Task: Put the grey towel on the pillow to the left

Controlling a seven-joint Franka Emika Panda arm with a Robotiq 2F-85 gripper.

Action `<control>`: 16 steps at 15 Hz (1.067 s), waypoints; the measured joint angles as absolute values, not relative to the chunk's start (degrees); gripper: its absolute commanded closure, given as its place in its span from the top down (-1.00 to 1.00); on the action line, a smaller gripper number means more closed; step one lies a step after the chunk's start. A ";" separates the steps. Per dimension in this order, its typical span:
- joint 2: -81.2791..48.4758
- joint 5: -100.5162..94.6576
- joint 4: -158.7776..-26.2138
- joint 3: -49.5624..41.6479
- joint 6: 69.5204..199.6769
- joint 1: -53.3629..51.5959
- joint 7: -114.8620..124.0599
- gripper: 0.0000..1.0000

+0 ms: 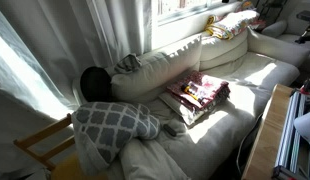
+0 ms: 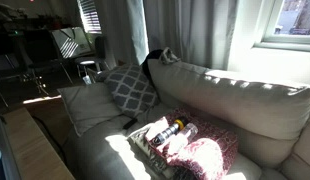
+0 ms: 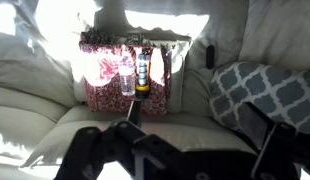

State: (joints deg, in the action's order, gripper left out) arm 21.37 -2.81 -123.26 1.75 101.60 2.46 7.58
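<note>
The grey towel [image 1: 127,65] lies bunched on top of the sofa backrest, next to a dark round object [image 1: 93,82]; it also shows in an exterior view [image 2: 167,55]. The grey-and-white lattice pillow [image 1: 115,122] lies at the end of the sofa seat, below the towel, and shows in an exterior view [image 2: 130,88] and the wrist view [image 3: 265,92]. My gripper [image 3: 195,125] is open and empty, above the sofa's backrest cushion. The towel does not show in the wrist view. The gripper does not show in either exterior view.
A red-patterned folded fabric [image 3: 105,85] with a bottle and a flashlight [image 3: 141,72] on it lies mid-seat, also in both exterior views [image 1: 200,95] [image 2: 200,155]. A dark remote [image 3: 208,57] lies beside the pillow. More cushions [image 1: 230,25] sit at the far end. A wooden table [image 1: 265,140] stands before the sofa.
</note>
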 measured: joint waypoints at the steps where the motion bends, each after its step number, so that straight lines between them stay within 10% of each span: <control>1: 21.37 -2.81 -123.26 1.75 101.60 2.47 7.58 1.00; 16: 1.51 9.65 -122.40 3.19 122.24 -3.93 -2.38 1.00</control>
State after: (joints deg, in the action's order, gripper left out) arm 1.51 9.65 -122.40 3.19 122.24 -3.93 -2.38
